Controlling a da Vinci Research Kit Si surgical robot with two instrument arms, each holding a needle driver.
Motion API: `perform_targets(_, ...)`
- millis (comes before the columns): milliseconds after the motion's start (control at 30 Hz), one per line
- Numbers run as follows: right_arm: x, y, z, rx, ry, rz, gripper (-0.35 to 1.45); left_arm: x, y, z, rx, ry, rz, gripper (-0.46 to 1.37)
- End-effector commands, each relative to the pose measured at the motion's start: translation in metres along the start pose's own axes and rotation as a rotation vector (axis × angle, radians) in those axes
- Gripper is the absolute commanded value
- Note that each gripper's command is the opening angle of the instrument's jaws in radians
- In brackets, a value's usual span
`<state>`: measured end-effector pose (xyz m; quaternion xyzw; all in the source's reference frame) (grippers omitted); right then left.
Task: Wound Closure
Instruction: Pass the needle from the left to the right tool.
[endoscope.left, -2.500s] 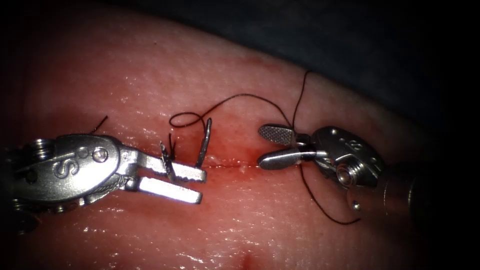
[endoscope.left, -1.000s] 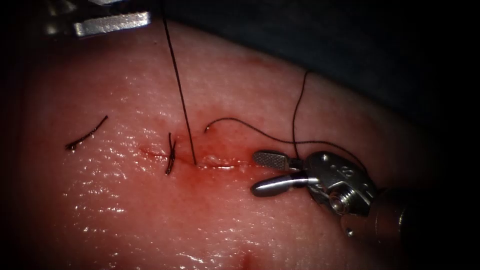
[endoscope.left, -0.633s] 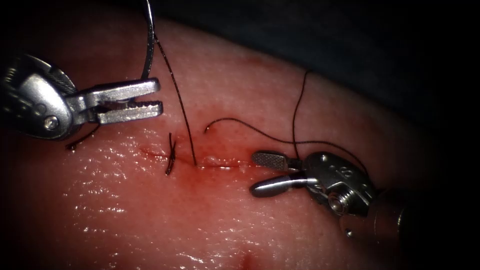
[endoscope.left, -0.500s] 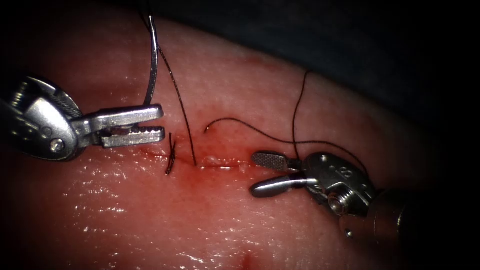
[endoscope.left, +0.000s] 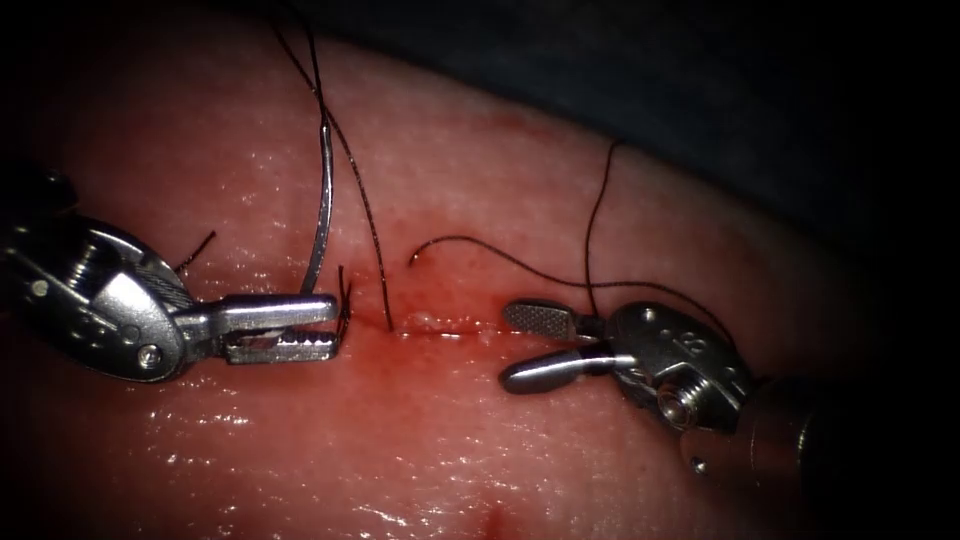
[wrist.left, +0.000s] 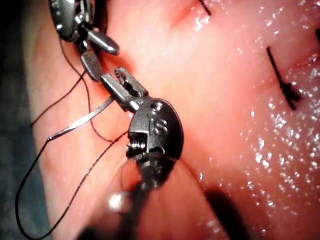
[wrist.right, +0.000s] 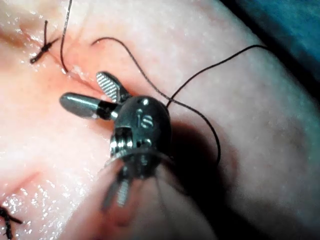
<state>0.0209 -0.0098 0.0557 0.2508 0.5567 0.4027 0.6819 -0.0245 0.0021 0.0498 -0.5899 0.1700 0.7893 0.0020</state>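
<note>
Left tool (endoscope.left: 332, 328) grips the needle (endoscope.left: 322, 210) by one end, out near the tips of the jaws, which look pinched on it though not fully together. The right tool (endoscope.left: 508, 347) faces it with jaws spread wide and empty. Between the two sets of tips lies the cut (endoscope.left: 440, 326) in the tissue (endoscope.left: 450, 460), with red fluid (endoscope.left: 400, 352) along it. A tied stitch (endoscope.left: 342, 300) sits touching the left tips.

The needle is out of the tissue and stands up and away from the left jaws. Thread (endoscope.left: 365, 210) trails from its far end and drops back into the cut just ahead of the left tips. A slack tail (endoscope.left: 470, 245) curls toward the right tool and loops off behind its wrist. A cut end (endoscope.left: 195, 250) lies beside the left wrist.

Step, as I judge it: thread pull-through just finished. Earlier the left tool was far up with the strand taut; now it is back low beside the cut. The next move calls for taking up the slack or re-gripping the needle mid-curve, with the empty right tool free to help. Watch that the needle point stays clear of the tied stitch
</note>
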Motion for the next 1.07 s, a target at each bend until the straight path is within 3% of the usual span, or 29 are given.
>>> perform_targets(33, 0.0001, 0.0000, 0.0000, -0.001, 0.000, 0.003, 0.66, -0.0004, 0.0002, 0.0000, -0.008, 0.000, 0.009, -0.35)
perform_targets(367, 0.0012, -0.0002, -0.0002, -0.002, 0.003, 0.021, 0.66, -0.0013, 0.0006, -0.0001, -0.008, 0.002, 0.022, -0.35)
perform_targets(767, 0.0046, -0.0008, 0.0007, 0.002, 0.027, 0.049, 0.86, -0.0017, 0.0013, 0.0001, -0.015, -0.003, 0.021, -0.35)
perform_targets(1067, 0.0067, -0.0014, 0.0005, 0.006, 0.028, 0.043, 0.89, -0.0023, 0.0019, 0.0003, -0.031, -0.015, 0.017, -0.35)
